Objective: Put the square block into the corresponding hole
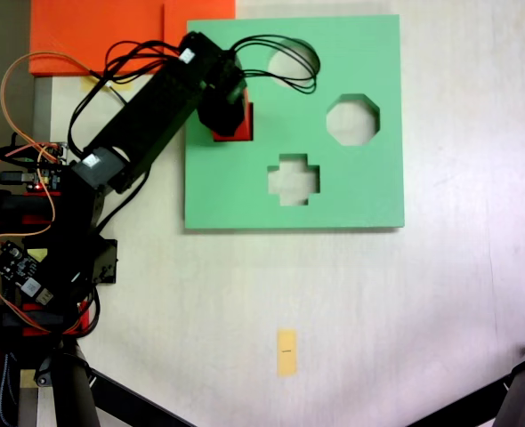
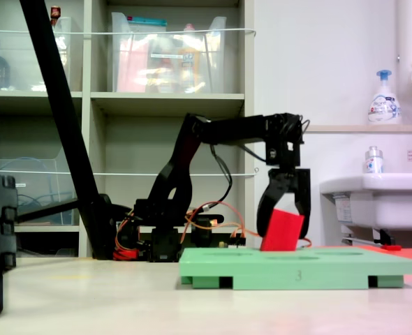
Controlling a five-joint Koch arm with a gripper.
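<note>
1. Now the insertion step is in hand: the tool [image 2: 284, 225] pinches the red block [image 2: 283, 232], which sits tilted, its lower corner at the green board [image 2: 297, 266].
2. Seen from above, the block [image 1: 238, 132] lies over the square hole at the board's [image 1: 351, 200] left side.
3. Next, I judge, the block needs levelling, then pressing down.
4. Both look like soft matte foam, sharp-edged.

A small yellow-orange paper tag [image 1: 286, 352] lies alone on the pale table [image 1: 440, 311]. An orange sheet [image 1: 93, 31] lies at the top-left corner in a fixed view. A shelf [image 2: 164, 105] holds clear boxes, and a white sink [image 2: 377, 199] (with a soap bottle [image 2: 384, 98] above it) stands at the right.
</note>
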